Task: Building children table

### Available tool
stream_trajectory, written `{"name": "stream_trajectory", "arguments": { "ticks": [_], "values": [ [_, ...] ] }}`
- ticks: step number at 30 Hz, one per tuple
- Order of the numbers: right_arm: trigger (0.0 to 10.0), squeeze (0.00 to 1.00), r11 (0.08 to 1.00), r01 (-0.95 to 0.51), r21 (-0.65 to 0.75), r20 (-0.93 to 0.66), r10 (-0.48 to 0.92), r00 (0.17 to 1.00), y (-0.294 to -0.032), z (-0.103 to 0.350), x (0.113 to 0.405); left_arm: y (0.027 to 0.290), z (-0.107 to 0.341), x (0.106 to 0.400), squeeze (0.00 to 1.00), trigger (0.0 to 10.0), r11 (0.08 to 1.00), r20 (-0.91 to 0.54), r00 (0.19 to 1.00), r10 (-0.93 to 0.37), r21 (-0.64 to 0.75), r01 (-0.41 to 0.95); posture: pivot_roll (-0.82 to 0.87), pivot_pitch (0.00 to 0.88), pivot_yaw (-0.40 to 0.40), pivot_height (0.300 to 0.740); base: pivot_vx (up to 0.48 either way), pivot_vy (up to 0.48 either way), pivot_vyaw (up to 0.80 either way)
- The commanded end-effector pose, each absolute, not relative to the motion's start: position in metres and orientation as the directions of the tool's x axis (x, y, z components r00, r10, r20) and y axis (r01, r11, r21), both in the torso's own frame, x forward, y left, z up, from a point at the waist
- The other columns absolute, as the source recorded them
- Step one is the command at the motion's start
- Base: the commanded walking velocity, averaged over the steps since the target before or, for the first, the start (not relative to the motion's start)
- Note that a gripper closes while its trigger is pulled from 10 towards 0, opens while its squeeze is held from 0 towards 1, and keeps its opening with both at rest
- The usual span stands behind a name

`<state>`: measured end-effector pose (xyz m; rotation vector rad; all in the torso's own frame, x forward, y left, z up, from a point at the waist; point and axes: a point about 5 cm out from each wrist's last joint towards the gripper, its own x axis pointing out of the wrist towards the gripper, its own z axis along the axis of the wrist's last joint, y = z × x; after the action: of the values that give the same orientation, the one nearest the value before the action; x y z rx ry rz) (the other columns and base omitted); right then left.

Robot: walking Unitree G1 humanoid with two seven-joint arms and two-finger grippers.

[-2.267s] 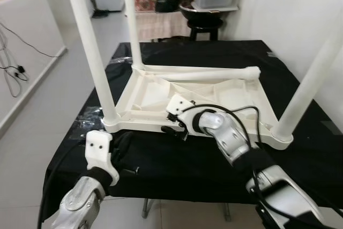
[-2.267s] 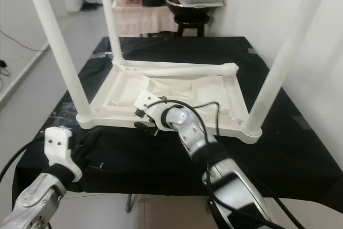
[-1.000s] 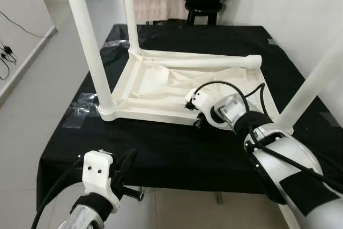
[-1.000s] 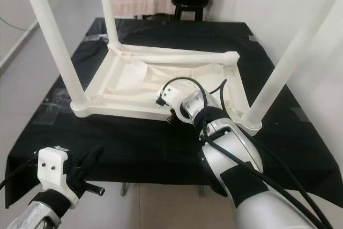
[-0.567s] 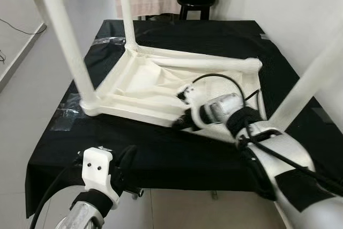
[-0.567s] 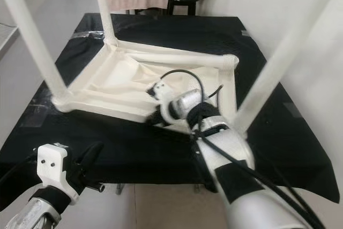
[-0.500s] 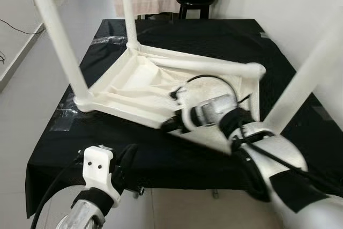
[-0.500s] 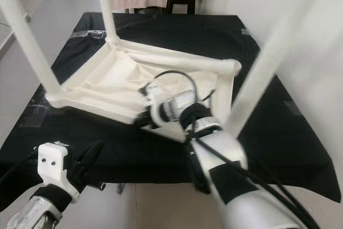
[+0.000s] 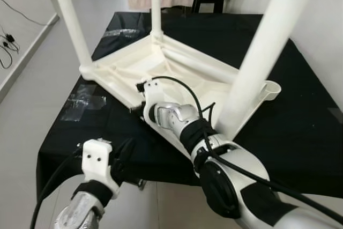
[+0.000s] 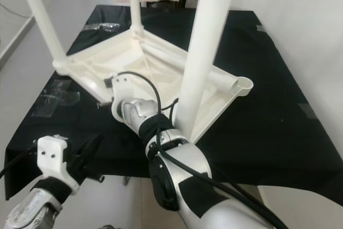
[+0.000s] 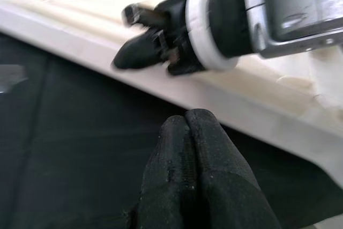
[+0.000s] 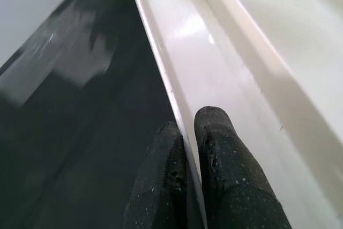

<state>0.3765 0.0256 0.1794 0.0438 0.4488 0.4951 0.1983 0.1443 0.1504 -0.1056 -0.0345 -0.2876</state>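
On the black-draped table (image 9: 300, 132) the white children's table (image 9: 177, 73) lies upside down, three legs up, and the right gripper (image 9: 140, 106) holds its near rim. Beside the front edge hangs the left gripper (image 11: 195, 159), fingers pressed together. Along the right wrist, two fingertips (image 12: 214, 132) pinch the rim wall.

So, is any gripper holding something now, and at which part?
The right gripper pinches the near rim of the upturned white tabletop. The left gripper is shut on nothing.
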Motion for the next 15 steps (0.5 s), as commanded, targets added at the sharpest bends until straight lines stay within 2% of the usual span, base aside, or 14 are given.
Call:
{"name": "stream_trajectory", "arguments": {
  "ticks": [1, 3, 4, 7, 10, 11, 15],
  "values": [
    [10.0, 0.00, 0.895, -0.435, 0.101, -0.209, 0.446, 0.870, 0.050, 0.206, 0.373, 0.145, 0.144, 0.198, 0.00, 10.0, 0.953, 0.015, 0.957, -0.289, -0.090, 0.289, 0.09, 0.075, -0.050, 0.740, 0.000, 0.000, 0.00],
    [10.0, 0.00, 0.895, -0.435, 0.101, -0.209, 0.446, 0.870, 0.050, 0.206, 0.373, 0.145, 0.144, 0.198, 0.00, 10.0, 0.953, 0.015, 0.957, -0.289, -0.090, 0.289, 0.09, 0.075, -0.050, 0.740, 0.000, 0.000, 0.00],
    [10.0, 0.99, 0.860, -0.503, 0.086, -0.072, 0.509, 0.858, 0.064, 0.220, 0.365, 0.145, 0.144, 0.198, 0.00, 10.0, 0.954, 0.014, 0.957, -0.288, -0.085, 0.288, 0.09, 0.079, -0.049, 0.740, 0.000, 0.000, 0.00],
    [10.0, 1.00, 0.817, -0.567, 0.106, 0.024, 0.568, 0.823, 0.072, 0.228, 0.358, 0.146, 0.144, 0.198, 0.00, 10.0, 0.954, 0.015, 0.958, -0.286, -0.083, 0.286, 0.08, 0.080, -0.048, 0.740, 0.000, 0.000, 0.00],
    [10.0, 1.00, 0.682, -0.712, 0.167, 0.107, 0.706, 0.700, 0.079, 0.228, 0.344, 0.146, 0.144, 0.199, 0.00, 10.0, 0.954, 0.016, 0.958, -0.286, -0.085, 0.286, 0.08, 0.080, -0.044, 0.740, 0.000, 0.000, 0.00],
    [10.0, 1.00, 0.682, -0.712, 0.167, 0.107, 0.706, 0.700, 0.079, 0.228, 0.344, 0.146, 0.144, 0.199, 0.00, 10.0, 0.954, 0.016, 0.958, -0.286, -0.085, 0.286, 0.08, 0.080, -0.044, 0.740, 0.000, 0.000, 0.00],
    [10.0, 1.00, 0.512, -0.838, 0.188, 0.165, 0.825, 0.541, 0.063, 0.214, 0.322, 0.147, 0.144, 0.200, 0.00, 10.0, 0.953, 0.017, 0.957, -0.291, -0.085, 0.291, 0.06, 0.075, -0.032, 0.740, 0.000, 0.000, 0.00]
  ]
}}
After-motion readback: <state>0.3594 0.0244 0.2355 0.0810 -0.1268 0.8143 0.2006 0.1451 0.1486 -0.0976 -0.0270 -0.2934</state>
